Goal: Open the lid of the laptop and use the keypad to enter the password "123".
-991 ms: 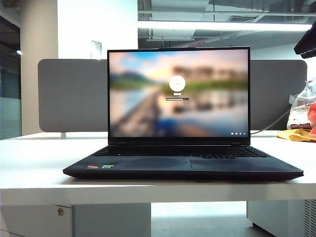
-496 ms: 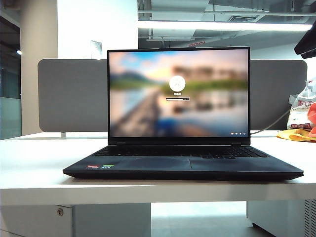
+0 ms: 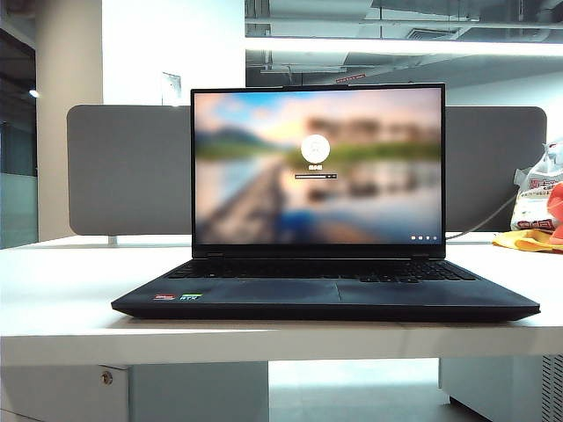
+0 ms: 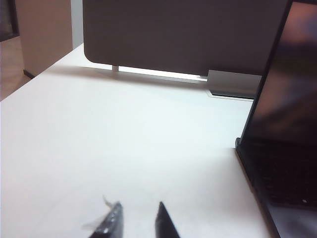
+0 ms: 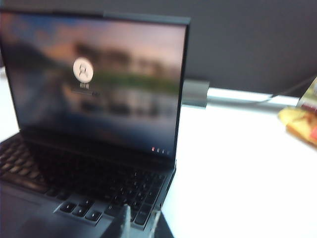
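Note:
The black laptop (image 3: 325, 294) sits in the middle of the white table. Its lid (image 3: 318, 167) stands upright and open, with a blurred landscape login screen lit. The keypad (image 3: 440, 273) is at the right end of the keyboard. Neither gripper shows in the exterior view. My right gripper (image 5: 142, 212) hovers over the laptop's front right corner, just before the keypad (image 5: 148, 188); its fingertips stand a narrow gap apart with nothing between them. My left gripper (image 4: 139, 208) is open and empty over bare table, left of the laptop (image 4: 282, 173).
A grey divider board (image 3: 127, 171) stands behind the laptop. Orange and yellow bags (image 3: 532, 230) lie at the far right of the table (image 3: 53, 290), and a cable (image 3: 493, 215) runs behind the screen. The table's front edge is just before the laptop.
The dark part of the right arm at the top right corner of the exterior view has left the frame. The laptop and its screen are unchanged.

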Controlling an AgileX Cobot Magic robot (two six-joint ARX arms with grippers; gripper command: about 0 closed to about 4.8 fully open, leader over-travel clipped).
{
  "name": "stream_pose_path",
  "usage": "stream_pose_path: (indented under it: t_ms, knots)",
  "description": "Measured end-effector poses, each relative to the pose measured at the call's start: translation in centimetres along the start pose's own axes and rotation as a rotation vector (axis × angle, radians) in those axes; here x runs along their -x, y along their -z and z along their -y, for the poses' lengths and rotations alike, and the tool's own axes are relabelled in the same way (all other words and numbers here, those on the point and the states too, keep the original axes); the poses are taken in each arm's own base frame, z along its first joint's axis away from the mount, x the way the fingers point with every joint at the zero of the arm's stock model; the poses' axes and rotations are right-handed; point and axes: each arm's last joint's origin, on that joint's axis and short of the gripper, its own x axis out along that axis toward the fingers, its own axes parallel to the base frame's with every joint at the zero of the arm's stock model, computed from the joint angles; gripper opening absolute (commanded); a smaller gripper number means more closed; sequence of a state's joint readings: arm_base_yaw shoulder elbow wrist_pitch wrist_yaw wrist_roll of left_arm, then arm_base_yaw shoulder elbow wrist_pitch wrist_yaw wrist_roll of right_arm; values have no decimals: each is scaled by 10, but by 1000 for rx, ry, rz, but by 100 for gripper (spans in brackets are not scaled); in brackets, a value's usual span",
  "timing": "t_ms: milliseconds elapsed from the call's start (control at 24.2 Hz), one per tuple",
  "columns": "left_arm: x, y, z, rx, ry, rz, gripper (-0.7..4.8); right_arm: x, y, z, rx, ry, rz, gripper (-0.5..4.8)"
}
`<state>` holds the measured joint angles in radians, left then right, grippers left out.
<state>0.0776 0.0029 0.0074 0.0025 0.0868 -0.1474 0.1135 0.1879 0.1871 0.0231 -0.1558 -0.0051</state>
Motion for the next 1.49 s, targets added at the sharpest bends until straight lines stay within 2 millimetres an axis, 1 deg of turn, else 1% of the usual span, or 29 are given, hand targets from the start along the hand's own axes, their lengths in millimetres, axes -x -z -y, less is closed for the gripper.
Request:
stream_pose_path:
  t_ms: [165,578,1197,1280,1487]
  knots:
    - [0,0,0,0,0,-1,89,3,18,2,6,27,31,63]
    - [0,0,0,0,0,-1,89,7,42,3,9,49,48,63]
    - [0,0,0,1,0,-2,89,7,50,6,-9,83,-35,63]
    - [0,0,0,1,0,-2,89,7,51,6,-12,112,-43,63]
    - [0,0,0,1,0,-2,89,8,52,11,-54,266,-48,63]
